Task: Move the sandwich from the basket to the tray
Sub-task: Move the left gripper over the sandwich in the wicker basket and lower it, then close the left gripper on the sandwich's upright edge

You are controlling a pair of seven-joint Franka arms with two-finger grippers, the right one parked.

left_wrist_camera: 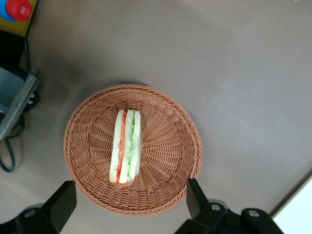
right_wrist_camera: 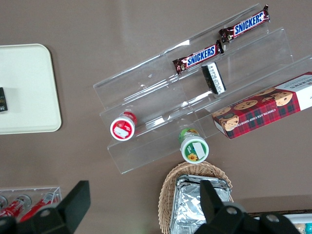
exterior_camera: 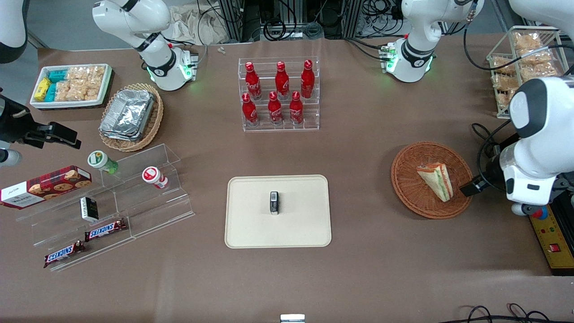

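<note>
Left wrist view has the gripper (left_wrist_camera: 129,204) hanging above the basket (left_wrist_camera: 87,146) with its jaws spread wide and nothing between them, one finger (left_wrist_camera: 61,204) over each side of the near rim. Between those fingers and a little ahead of them lies the sandwich (left_wrist_camera: 126,146), resting on edge in the basket with red and green filling showing between the bread slices. Its long axis runs away from the jaws, roughly square to the line joining the fingers, so a straight descent slightly forward should, I'd judge, bracket its narrow thickness. Out from the basket, toward the parked arm's end of the table, the tray (exterior_camera: 251,224) waits well apart, carrying only a small dark packet (exterior_camera: 274,202) near its middle. Sandwich untouched so far: transfer not yet begun.
</note>
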